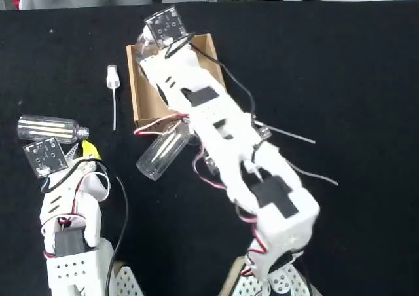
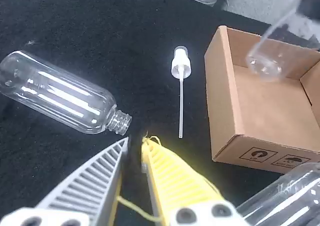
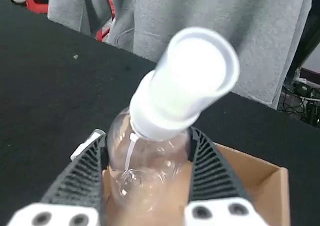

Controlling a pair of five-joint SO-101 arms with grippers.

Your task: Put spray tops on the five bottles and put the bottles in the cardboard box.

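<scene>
From above, the right claw [image 1: 154, 46] grips a capped bottle [image 1: 145, 47] over the box's [image 1: 149, 101] far left corner; left of the box lie a spray top [image 1: 112, 80], tube toward the arms' bases, and a bare bottle [image 1: 51, 128], crosswise, neck toward the box, while a second bottle [image 1: 162, 154] lies slantwise at its near side. The left wrist view has the left claw [image 2: 136, 144], narrowly parted and holding nothing, beside the bare bottle's [image 2: 57, 100] neck. In the right wrist view the capped bottle [image 3: 150, 171] stands cap up, base down into the box [image 3: 265, 186].
</scene>
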